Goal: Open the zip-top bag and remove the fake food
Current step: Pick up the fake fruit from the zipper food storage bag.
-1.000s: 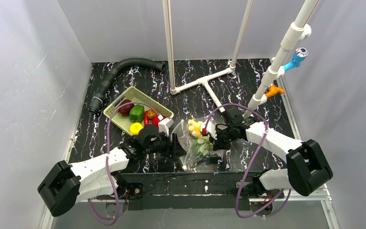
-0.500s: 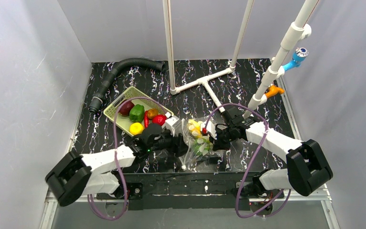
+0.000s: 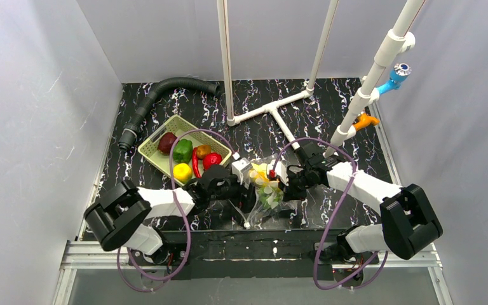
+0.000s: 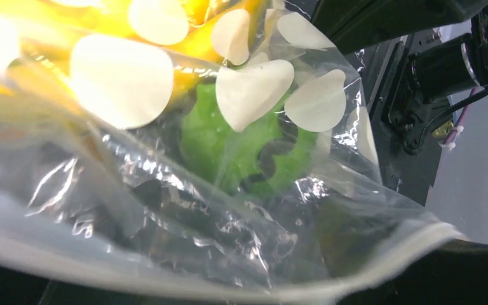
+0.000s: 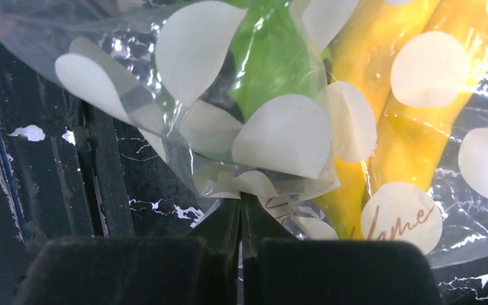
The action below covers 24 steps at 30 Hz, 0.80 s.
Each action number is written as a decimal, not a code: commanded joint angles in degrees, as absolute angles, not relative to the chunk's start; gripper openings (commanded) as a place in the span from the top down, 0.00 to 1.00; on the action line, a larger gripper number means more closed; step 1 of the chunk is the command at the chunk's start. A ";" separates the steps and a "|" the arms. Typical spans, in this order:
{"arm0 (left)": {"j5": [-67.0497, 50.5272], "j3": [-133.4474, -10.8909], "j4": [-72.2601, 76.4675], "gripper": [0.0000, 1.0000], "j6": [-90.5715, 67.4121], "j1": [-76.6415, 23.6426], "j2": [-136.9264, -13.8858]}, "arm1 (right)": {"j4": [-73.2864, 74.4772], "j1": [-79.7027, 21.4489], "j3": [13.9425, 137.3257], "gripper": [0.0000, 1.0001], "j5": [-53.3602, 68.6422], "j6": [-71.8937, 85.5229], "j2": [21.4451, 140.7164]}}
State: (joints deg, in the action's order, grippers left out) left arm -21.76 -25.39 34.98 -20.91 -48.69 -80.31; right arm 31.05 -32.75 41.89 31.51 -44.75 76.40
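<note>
Clear zip-top bag (image 3: 265,190) lies three o'clock of left gripper (image 3: 249,194), opening undeterminable; right gripper (image 3: 279,184) pinches its fold.

White-shelled arms (image 3: 365,184) with chunky black joints (image 3: 413,222), each trailing looping purple cables (image 3: 179,190)

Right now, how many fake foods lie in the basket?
6: dark red fruit farthest, green pepper beside, orange fruit, red tomato right, red chili centre, yellow lemon nearest; others possibly hidden.

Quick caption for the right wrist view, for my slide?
Right tool shut on the zip-top bag, yellow banana and green fake food inside.
</note>
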 commanded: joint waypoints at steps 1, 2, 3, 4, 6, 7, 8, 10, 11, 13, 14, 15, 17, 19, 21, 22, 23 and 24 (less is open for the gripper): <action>-24.65 -26.81 43.81 0.12 -17.88 -51.00 -84.47 | 29.58 -33.00 44.45 0.99 33.81 -43.69 76.65; -24.84 -27.06 44.92 0.11 -17.44 -51.54 -85.64 | 29.58 -33.09 44.47 0.99 33.91 -43.52 76.64; -24.68 -27.41 45.36 0.11 -16.88 -52.05 -86.47 | 29.54 -33.13 44.55 0.99 34.12 -43.39 76.60; -24.21 -27.97 45.28 0.10 -16.43 -52.52 -87.09 | 29.59 -33.13 44.56 0.99 34.29 -43.33 76.61; -23.78 -29.19 44.91 0.10 -15.82 -53.30 -88.28 | 29.53 -33.18 44.65 0.99 34.74 -43.12 76.64; -23.59 -29.72 45.18 0.06 -15.74 -53.53 -88.85 | 29.55 -33.22 44.73 0.99 34.95 -43.08 76.64; -23.53 -30.21 45.45 0.04 -15.74 -53.79 -89.43 | 29.62 -33.34 44.72 0.99 34.95 -42.99 76.68; -23.25 -31.05 46.14 0.04 -15.75 -54.36 -90.57 | 29.66 -33.61 44.82 0.99 34.81 -42.98 76.85; -23.03 -31.57 46.22 0.03 -15.68 -54.59 -91.07 | 29.73 -33.66 44.82 0.99 34.81 -42.99 76.82; -22.44 -32.64 46.06 0.03 -15.52 -55.11 -92.13 | 29.94 -33.75 44.91 0.99 35.01 -43.06 76.60; -22.42 -33.08 46.08 0.03 -15.48 -55.29 -92.72 | 30.15 -33.75 44.99 0.99 35.29 -43.15 76.44; -22.26 -33.46 46.17 0.04 -15.59 -55.43 -93.27 | 30.33 -33.82 45.08 0.99 35.58 -43.22 76.30; -22.15 -33.92 46.01 0.07 -16.00 -55.55 -94.16 | 30.41 -33.84 45.02 0.99 35.84 -43.39 76.04; -21.36 -33.83 45.44 0.13 -16.48 -55.61 -94.50 | 30.45 -33.84 44.84 0.99 35.58 -43.57 75.95; -20.45 -33.11 44.44 0.25 -16.52 -55.59 -94.00 | 30.34 -33.84 44.77 0.99 34.93 -43.59 75.87; -19.95 -32.77 43.78 0.36 -16.45 -55.55 -93.24 | 30.28 -33.84 44.78 0.99 34.57 -43.60 75.81; -19.54 -32.33 43.25 0.48 -16.33 -55.57 -92.81 | 30.24 -33.76 44.81 0.99 34.20 -43.60 75.77; -19.12 -31.89 42.83 0.57 -16.16 -55.56 -92.00 | 30.17 -33.76 44.77 0.99 33.86 -43.64 75.71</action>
